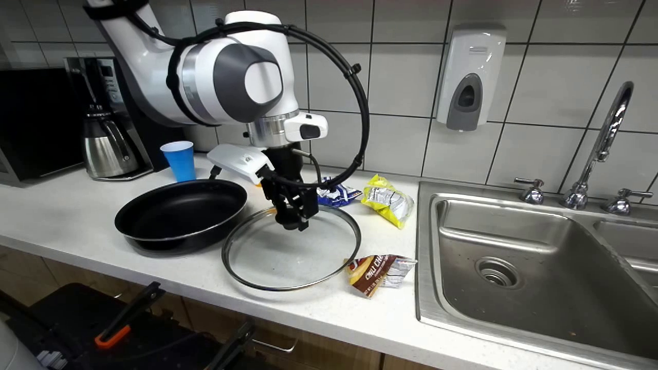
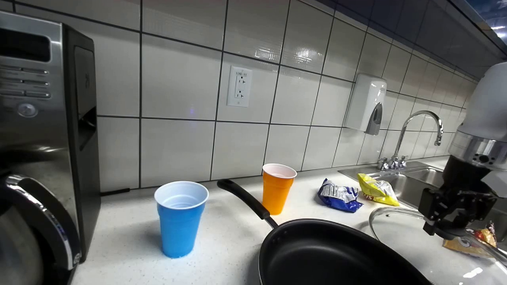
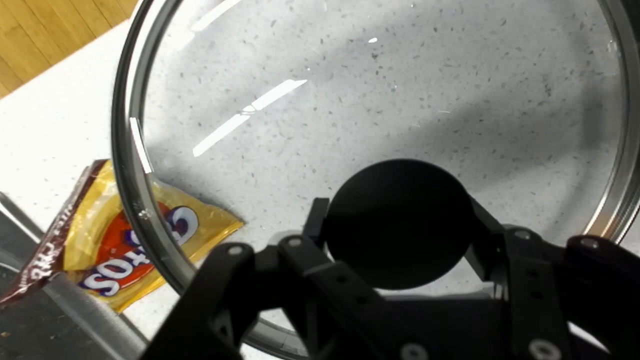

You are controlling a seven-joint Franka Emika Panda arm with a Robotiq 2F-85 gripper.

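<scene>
Where the wrist view looks down, the claw [image 3: 400, 227] is pinching the black knob [image 3: 400, 220] of a glass lid [image 3: 370, 110], fingertips [image 3: 316, 221] set against both sides. Snack bag [image 3: 107, 245] partly seen through the glass, its brown end reaching the rim of the sink [image 3: 95, 320].

In an exterior view, lid near the front edge of the bench [image 1: 61, 216], between black pan [image 1: 180, 210] and sink; pan just beside it, contact uncertain. Blue bag [image 1: 339, 195] and yellow bag [image 1: 388, 200] towards the back edge. Whether the lid's rim rests on the bench or hangs just clear, cannot tell.

In an exterior view, orange cup [image 2: 279, 190] upright near the back edge, blue cup [image 2: 181, 221] upright by the coffee maker [image 2: 35, 130]. Claw over the lid here too, arm [image 2: 483, 122] partly out of frame.

Step in hand, my judgement: grasp made on the knob. Next move would call for a level lid, a straight lowering to the bench and a release of the knob, rim kept clear of pan wall and snack bag.
</scene>
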